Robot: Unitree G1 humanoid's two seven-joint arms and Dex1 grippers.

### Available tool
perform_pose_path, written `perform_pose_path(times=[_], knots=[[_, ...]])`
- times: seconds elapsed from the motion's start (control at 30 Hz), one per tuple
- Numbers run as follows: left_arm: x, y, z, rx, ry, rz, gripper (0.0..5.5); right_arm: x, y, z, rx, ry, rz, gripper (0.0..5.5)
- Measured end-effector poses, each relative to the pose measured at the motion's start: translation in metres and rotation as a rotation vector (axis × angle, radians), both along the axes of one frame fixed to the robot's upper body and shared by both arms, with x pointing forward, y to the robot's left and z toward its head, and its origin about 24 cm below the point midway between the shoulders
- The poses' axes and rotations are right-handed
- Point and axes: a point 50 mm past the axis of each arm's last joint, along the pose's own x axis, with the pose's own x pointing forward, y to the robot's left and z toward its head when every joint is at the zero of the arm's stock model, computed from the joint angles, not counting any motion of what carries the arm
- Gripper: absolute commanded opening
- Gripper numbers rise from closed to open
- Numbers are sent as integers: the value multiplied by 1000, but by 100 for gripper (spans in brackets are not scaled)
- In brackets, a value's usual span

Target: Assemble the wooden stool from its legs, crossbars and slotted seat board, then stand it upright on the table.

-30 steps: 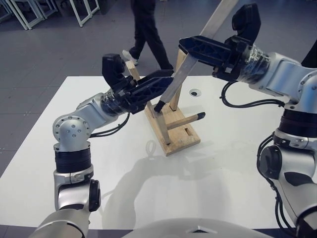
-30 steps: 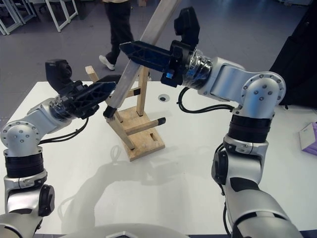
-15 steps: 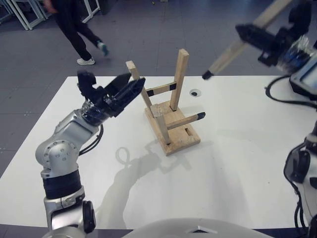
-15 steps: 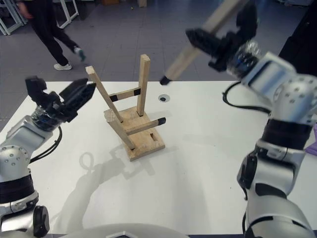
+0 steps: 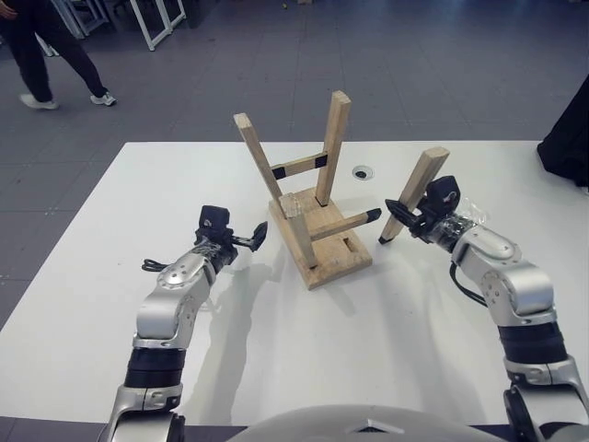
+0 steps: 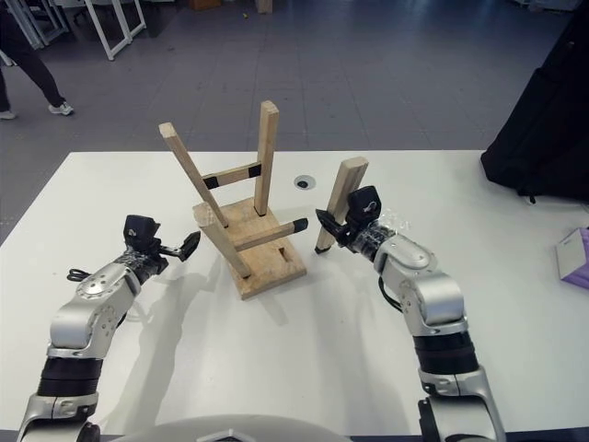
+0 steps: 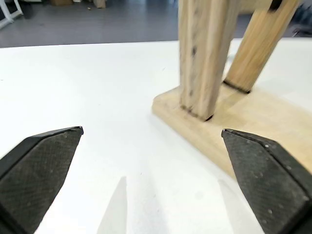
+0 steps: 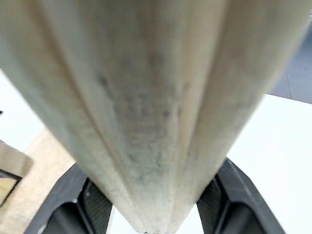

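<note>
Both arms have dropped from above the stool to the worktop (image 5: 368,350), where the left tool (image 5: 256,236) sits low just left of the seat board (image 5: 336,258), its fingers spread wide and holding nothing. Clamped in the right tool (image 5: 408,214) is the loose leg (image 5: 421,182), tilted, its dark-tipped end down at the worktop just right of the board. That board lies flat with its fitted legs (image 5: 336,129) pointing up, two joined by a crossbar (image 5: 301,167).

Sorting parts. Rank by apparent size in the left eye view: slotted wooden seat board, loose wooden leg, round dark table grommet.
1. slotted wooden seat board
2. loose wooden leg, clearly narrower
3. round dark table grommet, smallest by far
</note>
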Motion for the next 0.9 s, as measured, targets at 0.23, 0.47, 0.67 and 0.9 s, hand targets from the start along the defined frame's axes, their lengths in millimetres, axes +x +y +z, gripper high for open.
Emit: perform_pose_path(times=[0.23,0.47,0.67,0.9], knots=[[-1,11,-14,56,38,39,524,-21,24,2,76,50,43,203],[6,16,-13,62,25,52,524,-35,54,15,334,151,170,203],[6,17,-15,56,33,45,524,-47,39,40,416,-45,378,203],[7,18,-16,62,39,31,524,-69,19,12,347,-169,766,203]])
